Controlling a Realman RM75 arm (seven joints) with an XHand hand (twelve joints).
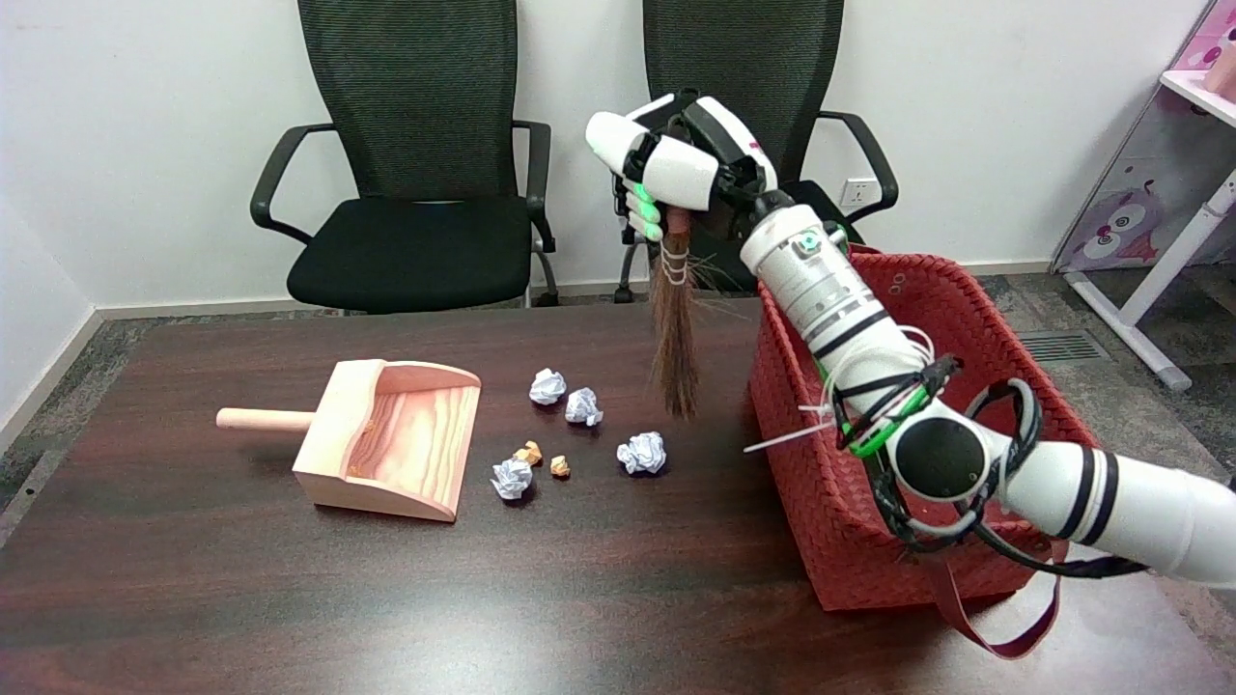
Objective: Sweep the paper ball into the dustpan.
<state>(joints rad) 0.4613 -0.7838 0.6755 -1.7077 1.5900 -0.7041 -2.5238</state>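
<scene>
Head view: a bristly brown whisk broom (674,338) is gripped by the right hand (681,159) over the counter (193,598). Crumpled paper balls (642,452) are scattered right of the wooden dustpan (391,439), beside a woven red basket (975,319).

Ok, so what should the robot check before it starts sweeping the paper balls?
1. Broom held: ok. The right hand grips the brush by its top, bristles hanging down.
2. Bristles touching the table: cannot tell from this one view.
3. Dustpan mouth faces the paper balls: ok.
4. Brush on the far side of the balls from the dustpan: ok.
5. Red basket out of the sweeping path: ok, it stands to the right of the brush.
6. Small orange scraps among the balls: not ok, they may get swept in too.
</scene>
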